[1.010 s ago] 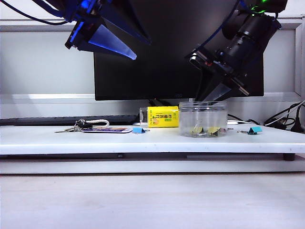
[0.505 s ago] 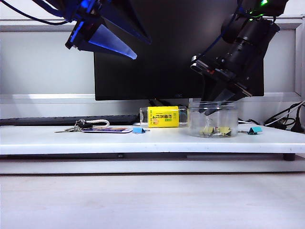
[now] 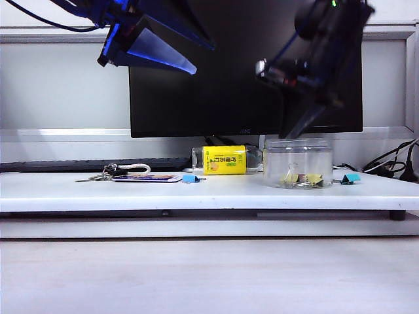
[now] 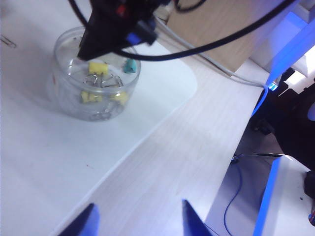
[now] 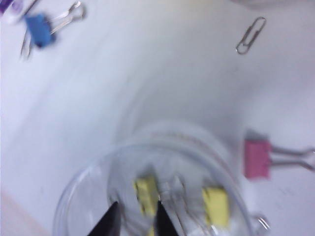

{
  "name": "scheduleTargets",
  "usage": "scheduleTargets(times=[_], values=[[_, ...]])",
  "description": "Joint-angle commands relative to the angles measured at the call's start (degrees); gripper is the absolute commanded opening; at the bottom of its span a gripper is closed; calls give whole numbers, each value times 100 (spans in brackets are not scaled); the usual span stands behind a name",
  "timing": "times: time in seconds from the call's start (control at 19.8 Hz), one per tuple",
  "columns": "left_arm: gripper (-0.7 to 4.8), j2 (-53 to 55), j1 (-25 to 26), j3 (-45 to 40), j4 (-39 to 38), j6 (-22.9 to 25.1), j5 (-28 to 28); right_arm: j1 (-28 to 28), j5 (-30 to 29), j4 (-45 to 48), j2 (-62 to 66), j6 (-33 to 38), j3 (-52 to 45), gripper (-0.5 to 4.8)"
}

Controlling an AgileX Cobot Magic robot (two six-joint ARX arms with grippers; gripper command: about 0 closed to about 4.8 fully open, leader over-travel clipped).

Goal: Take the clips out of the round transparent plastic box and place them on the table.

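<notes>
The round transparent plastic box (image 3: 298, 162) stands on the white table (image 3: 131, 193), right of centre. Yellow clips (image 3: 314, 178) lie on its floor. My right gripper (image 3: 292, 133) hangs just over the box's rim, blurred. In the right wrist view its fingertips (image 5: 136, 219) stand a little apart over the box (image 5: 83, 196), with a yellow clip (image 5: 146, 195) beyond them and nothing clearly between them. A pink clip (image 5: 257, 158) appears to lie just outside the wall. My left gripper (image 3: 203, 57) is open high up on the left, far from the box (image 4: 96, 83).
A blue clip (image 3: 190, 178), keys (image 3: 105, 174) and a yellow-labelled bottle (image 3: 224, 160) lie left of the box. A teal clip (image 3: 350, 178) lies on its right. A paper clip (image 5: 250, 35) rests on the table. A black monitor (image 3: 242, 98) stands behind. Cables (image 3: 393, 163) run at the right.
The box has slid to the right along the table with my right gripper in it. That gripper has since risen to the rim. My left gripper has hardly moved.
</notes>
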Motion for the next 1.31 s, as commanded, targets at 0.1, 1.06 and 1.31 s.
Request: scheduleTargets(times=[0.1, 1.06, 1.31], values=[[229, -11, -2, 31, 70, 7, 275, 68, 223, -763, 146, -603, 400, 95], [228, -11, -2, 26, -26, 131, 452, 68, 380, -636, 796, -688, 466, 93], [228, -11, -2, 26, -24, 133, 450, 68, 380, -529, 796, -688, 468, -5]])
